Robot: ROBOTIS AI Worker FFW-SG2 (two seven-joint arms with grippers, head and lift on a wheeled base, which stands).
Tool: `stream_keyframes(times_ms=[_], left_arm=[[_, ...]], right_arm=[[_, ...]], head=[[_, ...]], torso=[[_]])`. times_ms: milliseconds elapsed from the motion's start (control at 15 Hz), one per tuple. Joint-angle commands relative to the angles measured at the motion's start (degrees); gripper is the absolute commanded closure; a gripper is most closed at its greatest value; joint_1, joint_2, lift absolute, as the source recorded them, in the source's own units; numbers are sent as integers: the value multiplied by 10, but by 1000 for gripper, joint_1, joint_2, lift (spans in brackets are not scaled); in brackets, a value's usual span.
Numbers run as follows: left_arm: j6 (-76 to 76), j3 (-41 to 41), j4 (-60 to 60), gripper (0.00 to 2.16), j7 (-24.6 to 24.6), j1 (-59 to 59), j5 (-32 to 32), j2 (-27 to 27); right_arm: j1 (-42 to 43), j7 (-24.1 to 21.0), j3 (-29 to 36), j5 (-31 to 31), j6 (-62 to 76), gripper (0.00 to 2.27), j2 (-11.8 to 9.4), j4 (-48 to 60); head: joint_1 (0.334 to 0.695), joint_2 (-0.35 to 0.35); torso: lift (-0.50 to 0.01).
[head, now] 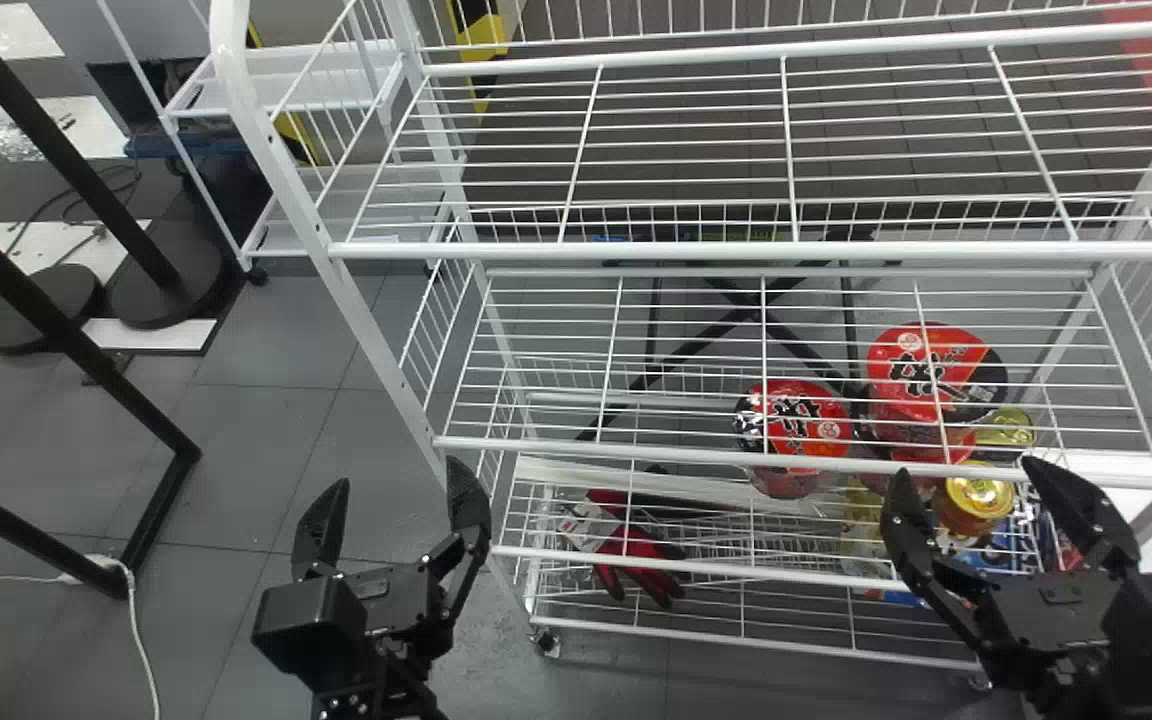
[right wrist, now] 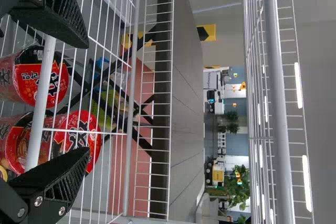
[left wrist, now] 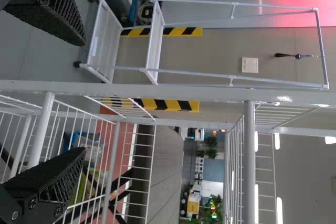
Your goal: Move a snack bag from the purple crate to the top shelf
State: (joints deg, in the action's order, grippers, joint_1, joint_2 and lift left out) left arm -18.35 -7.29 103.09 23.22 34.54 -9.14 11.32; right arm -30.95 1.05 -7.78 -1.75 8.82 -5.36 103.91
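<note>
The white wire rack's top shelf (head: 636,251) spans the upper part of the head view, its bare wires showing the floor beneath. My left gripper (head: 396,478) is held in front of the rack's left end, fingers spread around nothing. In the left wrist view, the left gripper (left wrist: 84,97) has its two fingers wide apart beside the rack's upright post (left wrist: 210,94). At the rack's right part, my right gripper (head: 966,470) is likewise open and empty, lower than the top shelf. The right wrist view has the right gripper (right wrist: 88,98) in front of shelf wires.
Red noodle packs (head: 786,425) show through the middle shelf's wires, near a gold-lidded container (head: 976,492). Red gloves (head: 636,560) lie low at the rack's left. A black metal frame (head: 151,510) stands on the far left; a white cart (head: 276,105) is behind the rack.
</note>
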Motion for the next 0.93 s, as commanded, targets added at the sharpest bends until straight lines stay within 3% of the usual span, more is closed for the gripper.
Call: stream_keyframes(times_ms=[0,867], left_arm=[[-7,0,0,100,1,1,0,0],[-30,4,10,107,-5,12,4,0]], right_arm=[[1,0,-2,2,2,124,0,0],[-3,0,-6,2,4,130,-3,4]], head=[[695,177],[695,184]], torso=[[-240],[-292]])
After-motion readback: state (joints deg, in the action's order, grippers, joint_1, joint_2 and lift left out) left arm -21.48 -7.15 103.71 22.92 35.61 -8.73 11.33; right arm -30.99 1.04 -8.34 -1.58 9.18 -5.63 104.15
